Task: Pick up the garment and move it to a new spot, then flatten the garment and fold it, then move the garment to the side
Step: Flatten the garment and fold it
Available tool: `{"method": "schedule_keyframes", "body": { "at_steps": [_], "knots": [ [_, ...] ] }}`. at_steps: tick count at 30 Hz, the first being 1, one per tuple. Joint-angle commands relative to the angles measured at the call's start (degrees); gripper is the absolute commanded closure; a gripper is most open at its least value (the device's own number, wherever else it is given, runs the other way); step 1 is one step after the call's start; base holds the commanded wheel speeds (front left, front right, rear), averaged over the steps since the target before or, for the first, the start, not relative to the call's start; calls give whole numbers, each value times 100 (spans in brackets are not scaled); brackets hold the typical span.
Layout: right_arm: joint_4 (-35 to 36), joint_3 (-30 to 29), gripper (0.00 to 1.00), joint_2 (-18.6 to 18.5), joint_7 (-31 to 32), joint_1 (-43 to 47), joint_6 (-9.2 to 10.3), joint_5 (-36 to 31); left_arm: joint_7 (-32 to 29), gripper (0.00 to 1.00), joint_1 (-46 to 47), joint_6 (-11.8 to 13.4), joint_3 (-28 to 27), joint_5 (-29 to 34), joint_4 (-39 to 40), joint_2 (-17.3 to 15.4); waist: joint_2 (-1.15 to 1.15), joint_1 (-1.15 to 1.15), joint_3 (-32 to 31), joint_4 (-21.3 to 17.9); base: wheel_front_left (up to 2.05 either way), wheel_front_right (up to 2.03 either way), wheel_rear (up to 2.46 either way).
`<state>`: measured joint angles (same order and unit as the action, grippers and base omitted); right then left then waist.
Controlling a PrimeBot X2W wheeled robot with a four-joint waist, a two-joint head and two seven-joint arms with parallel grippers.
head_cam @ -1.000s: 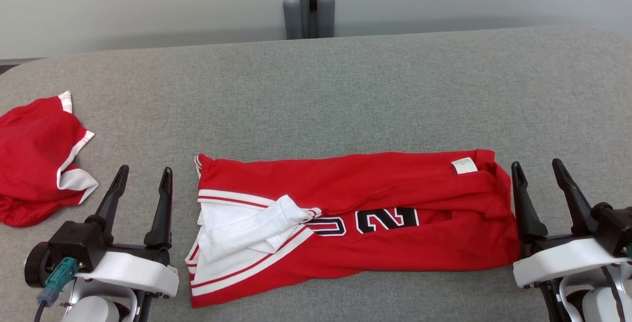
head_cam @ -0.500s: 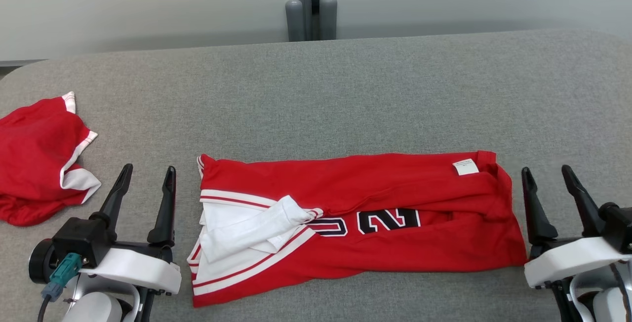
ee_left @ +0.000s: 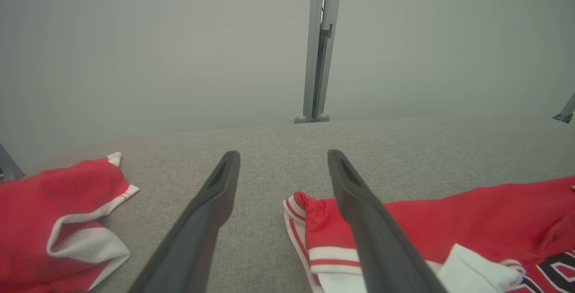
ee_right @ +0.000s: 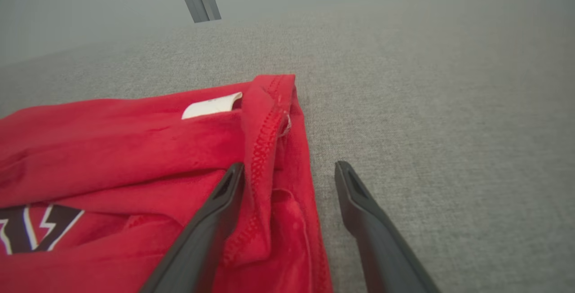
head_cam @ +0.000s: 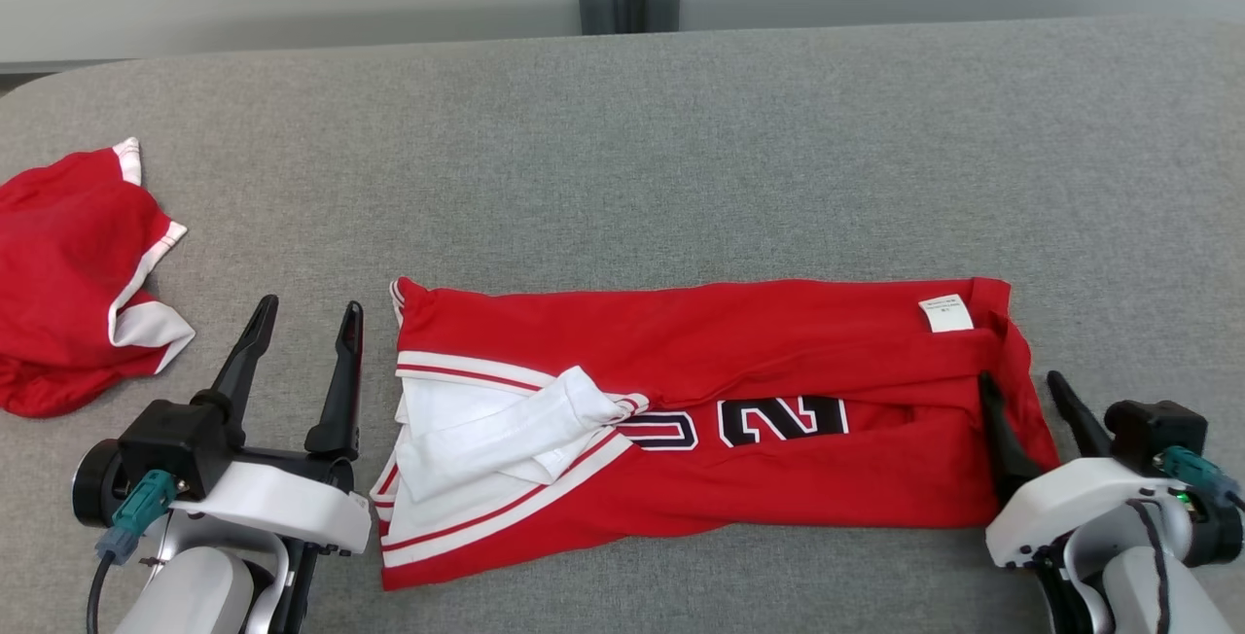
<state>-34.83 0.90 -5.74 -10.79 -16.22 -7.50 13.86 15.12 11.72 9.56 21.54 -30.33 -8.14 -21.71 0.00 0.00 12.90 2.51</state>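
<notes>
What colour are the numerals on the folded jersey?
The numerals are black with a white outline, set on the red jersey; clearest in the head view.

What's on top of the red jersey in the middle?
On the jersey: a bunched white flap and a white label. The open right gripper straddles its hem. Folds cover part of the black number.

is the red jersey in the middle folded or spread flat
Folded, not spread: the jersey lies as a long doubled strip, an upper layer covering the top of its number, white trim bunched at one end.
</notes>
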Motion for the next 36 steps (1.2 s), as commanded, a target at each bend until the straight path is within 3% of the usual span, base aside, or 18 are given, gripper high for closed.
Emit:
{"method": "schedule_keyframes", "body": {
  "at_steps": [1,7,9,10,14,20,27,30,36],
  "knots": [
    [-121,55,0,-22,-59,-82,0,51,0,0,94,-40,-4,37,-20,-8,0,0,31,14,0,0,0],
    [-773,654,0,120,-176,-260,-7,540,2,0,214,-90,-23,43,-108,11,0,0,117,38,0,0,0],
    [-889,852,61,136,-216,-282,-8,682,2,0,195,-96,-42,43,-130,16,0,0,131,29,0,0,0],
    [-928,922,100,136,-243,-283,-8,745,1,0,196,-97,-51,46,-140,25,0,0,135,22,0,0,0],
    [-927,939,100,-41,-363,-307,7,955,2,0,209,-124,-99,59,-161,57,0,0,149,-16,0,0,0],
    [-594,495,100,-407,-444,-295,21,1020,2,0,194,-142,-159,78,-154,91,0,0,152,-85,0,0,0],
    [-38,-459,100,-857,-447,-7,12,780,3,0,162,-187,-224,130,-152,148,0,0,148,-158,0,0,0],
    [181,-529,100,-796,-447,-26,6,704,3,0,141,-197,-262,139,-166,162,0,0,136,-206,0,0,0],
    [1003,69,100,-316,-433,-104,0,706,3,0,156,-247,-260,180,-218,172,0,0,89,-267,0,0,0]
  ]
}}
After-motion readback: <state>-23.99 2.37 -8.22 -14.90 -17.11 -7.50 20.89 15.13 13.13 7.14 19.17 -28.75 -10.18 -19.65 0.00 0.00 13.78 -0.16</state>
